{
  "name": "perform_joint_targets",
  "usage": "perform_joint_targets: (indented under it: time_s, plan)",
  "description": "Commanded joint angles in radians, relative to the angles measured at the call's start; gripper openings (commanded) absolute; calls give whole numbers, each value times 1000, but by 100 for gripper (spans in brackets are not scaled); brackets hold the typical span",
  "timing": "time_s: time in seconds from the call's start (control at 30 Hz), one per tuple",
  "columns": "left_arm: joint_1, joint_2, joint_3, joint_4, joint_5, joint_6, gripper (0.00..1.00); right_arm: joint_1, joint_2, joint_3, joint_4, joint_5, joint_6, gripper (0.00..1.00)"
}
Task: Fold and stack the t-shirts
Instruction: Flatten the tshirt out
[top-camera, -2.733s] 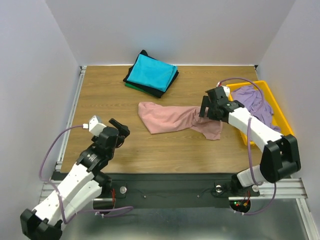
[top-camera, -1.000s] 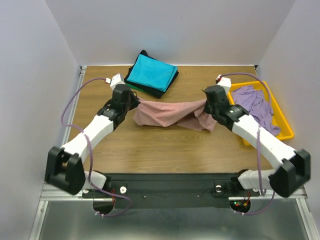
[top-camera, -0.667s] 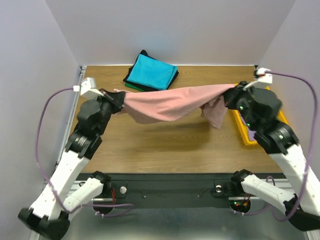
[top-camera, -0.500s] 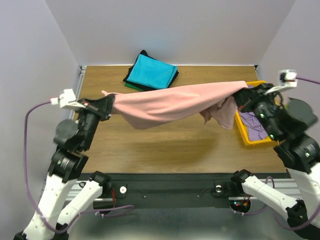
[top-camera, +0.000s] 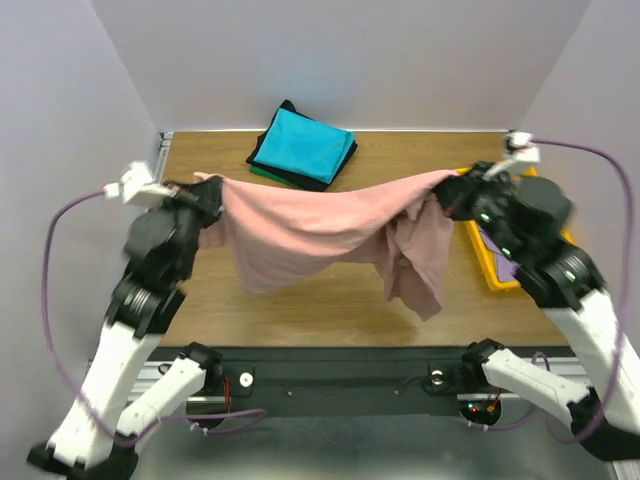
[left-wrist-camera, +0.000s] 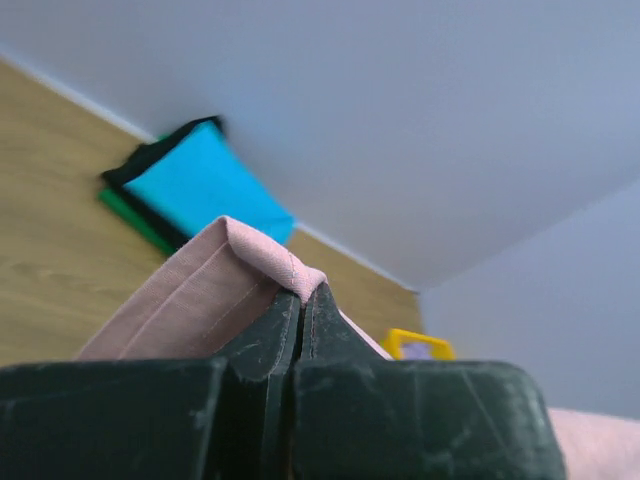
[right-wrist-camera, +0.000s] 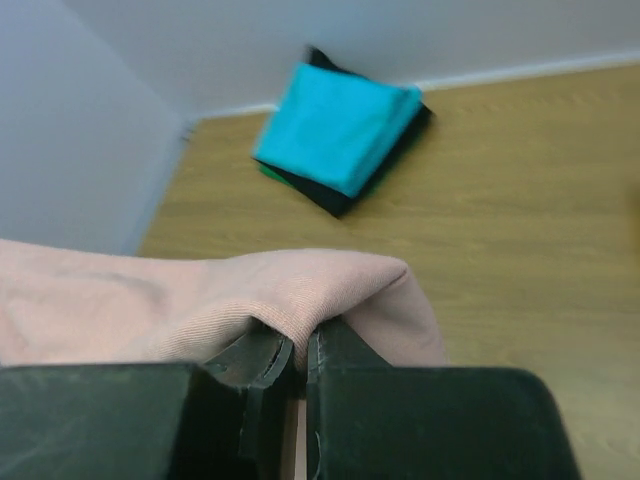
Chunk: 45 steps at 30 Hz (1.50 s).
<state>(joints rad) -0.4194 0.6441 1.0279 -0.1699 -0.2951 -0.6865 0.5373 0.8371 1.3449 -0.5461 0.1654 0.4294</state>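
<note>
Since half a second ago the dusty-pink cotton t-shirt (top-camera: 300, 230) has sagged. Its middle bellies lower, and one bunched end now trails down toward the near edge of the wooden table (top-camera: 330, 300). The shirt hangs in the air, strung between both arms, wrinkled and unfolded, with bare wood beneath it. At its left corner the left gripper (top-camera: 207, 196) is clenched on a stitched hem that folds over its fingertips. At the other end the right gripper (top-camera: 447, 196) is pinched tight on a rolled fold of the same cloth. The folded stack of turquoise, black and green t-shirts (top-camera: 303, 143) lies at the far edge, well apart behind the hanging cloth. The yellow plastic tray (top-camera: 480, 255) sits by the right edge, mostly hidden by the right arm.
</note>
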Motion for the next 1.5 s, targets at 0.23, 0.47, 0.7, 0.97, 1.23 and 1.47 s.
perform_joint_targets:
  time_s: [0.23, 0.47, 0.7, 0.97, 1.23, 1.47]
  plan:
    - [227, 857, 176, -152, -78, -1, 98, -88, 767, 40, 40, 221, 42, 83]
    - [226, 665, 0, -100, -7, -64, 98, -86, 663, -107, 40, 210, 95, 100]
    - [191, 346, -443, -60, 204, -133, 98, -88, 355, -476, 38, 123, 222, 100]
    - [-8, 189, -653, -97, 245, -240, 98, -88, 134, -691, 40, 25, 330, 100]
    - [-62, 354, -623, -48, 220, -242, 91, -88, 106, -785, 40, -26, 371, 100]
    - [-75, 417, -591, -46, 157, -248, 74, -88, 114, -803, 40, -15, 394, 100]
